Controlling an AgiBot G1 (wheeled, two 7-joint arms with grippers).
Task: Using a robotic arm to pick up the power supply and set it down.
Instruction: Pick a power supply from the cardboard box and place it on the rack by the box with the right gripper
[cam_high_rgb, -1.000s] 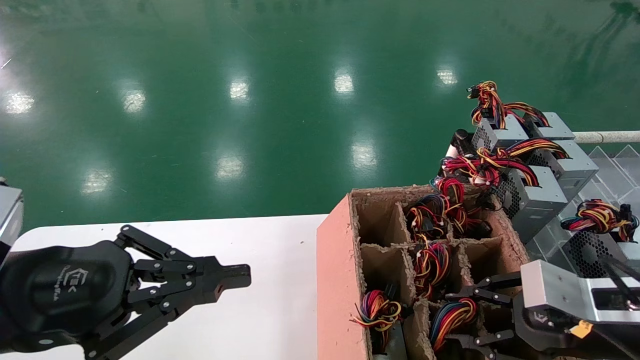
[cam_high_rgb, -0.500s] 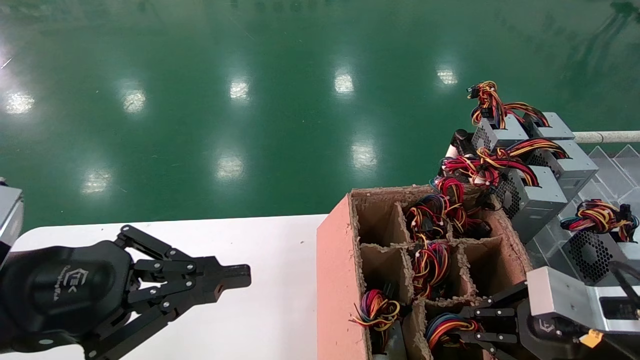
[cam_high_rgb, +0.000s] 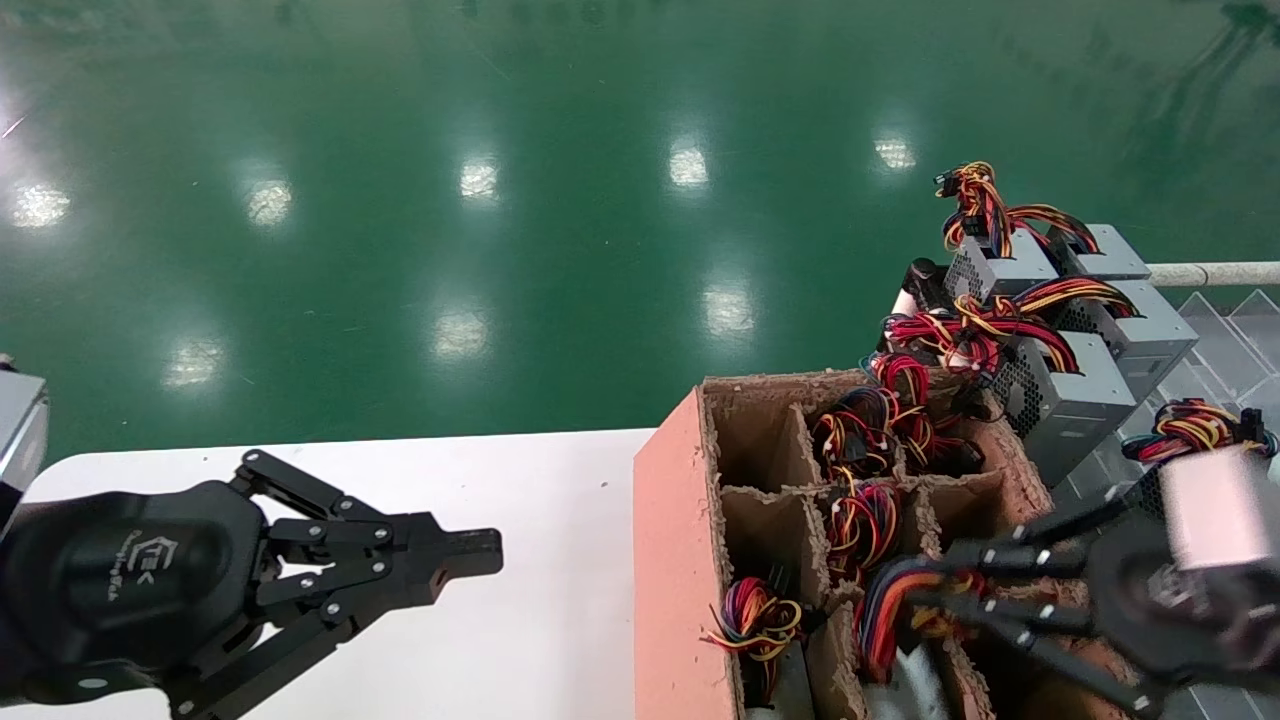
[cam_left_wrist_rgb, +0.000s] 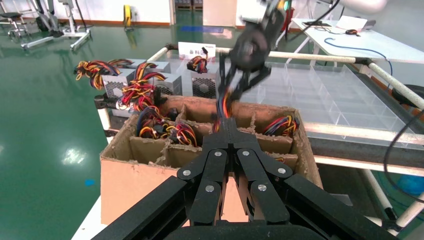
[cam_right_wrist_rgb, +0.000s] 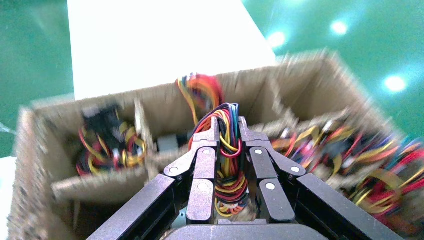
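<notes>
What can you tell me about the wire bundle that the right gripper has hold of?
The wire bundle is a thick sheaf of red, orange, yellow, black and blue insulated wires, looped at its top. The right gripper is shut on it, one black finger on each side. It rises from a near compartment of the divided cardboard box, with grey metal of the power supply showing just beneath. Where the wires join it is hidden.

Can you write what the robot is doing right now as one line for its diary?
right pincer: shut on wire bundle, over cardboard box | left pincer: shut, parked over white table | step: lifting power supply
</notes>
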